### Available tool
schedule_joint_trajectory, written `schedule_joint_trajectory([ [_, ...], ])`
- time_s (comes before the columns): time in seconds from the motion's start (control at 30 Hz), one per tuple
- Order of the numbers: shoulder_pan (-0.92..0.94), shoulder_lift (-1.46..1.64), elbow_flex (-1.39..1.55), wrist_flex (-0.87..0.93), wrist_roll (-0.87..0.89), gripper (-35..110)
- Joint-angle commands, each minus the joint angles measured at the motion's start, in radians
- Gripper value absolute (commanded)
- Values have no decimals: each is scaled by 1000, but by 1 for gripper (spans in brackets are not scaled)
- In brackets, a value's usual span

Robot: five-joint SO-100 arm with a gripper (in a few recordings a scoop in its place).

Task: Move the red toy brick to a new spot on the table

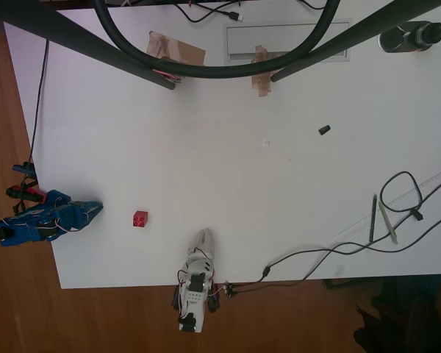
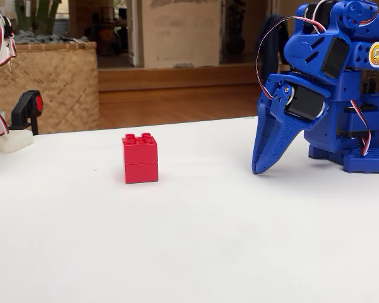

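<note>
Fixed view: blue claw [image 2: 265, 165] closed, tip down, apart from red toy brick [image 2: 140, 158].

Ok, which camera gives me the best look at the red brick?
The fixed view. There the brick is large and side-on: studs on top, a seam across its middle, standing on the table apart from the gripper. The overhead view shows it as a tiny red square.

A home room: wooden floor [image 1: 15, 309], wicker basket [image 2: 47, 85], doorway behind white table [image 2: 189, 252].
</note>
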Motion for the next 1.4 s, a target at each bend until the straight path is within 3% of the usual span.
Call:
schedule_joint_trajectory([
  [0.0, 6, 31, 32, -15, 5, 0],
  [0.77, 8, 31, 32, -14, -20, 0],
  [0.93, 37, 21, 12, -12, -100, 0],
  [1.13, 89, -399, -316, -241, -130, 0],
  [1.37, 137, -920, -888, -282, -100, 1],
])
